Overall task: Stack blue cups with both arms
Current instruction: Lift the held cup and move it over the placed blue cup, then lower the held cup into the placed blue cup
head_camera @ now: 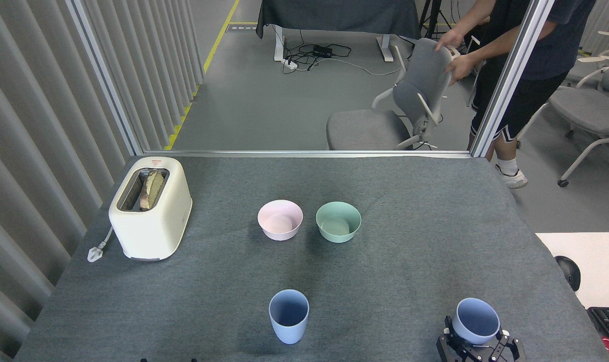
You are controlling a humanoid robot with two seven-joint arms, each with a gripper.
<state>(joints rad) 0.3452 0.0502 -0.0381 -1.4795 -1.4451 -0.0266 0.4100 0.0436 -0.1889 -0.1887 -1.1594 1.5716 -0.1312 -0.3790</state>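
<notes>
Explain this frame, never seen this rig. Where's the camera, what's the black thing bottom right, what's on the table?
The picture comes from the robot's own head, looking forward and down at a grey table. The black mechanism at the bottom right is the robot's right gripper, the grasping end of its right arm. It sits around the lower part of one blue cup and appears to be holding it. The left gripper is not really visible; only tiny dark tips show at the bottom edge.

On the table: a second blue cup standing free near the front, a pink bowl and a mint-green bowl side by side, and a cream toaster with bread in it at the left. Behind the table, a person is handling an office chair.
</notes>
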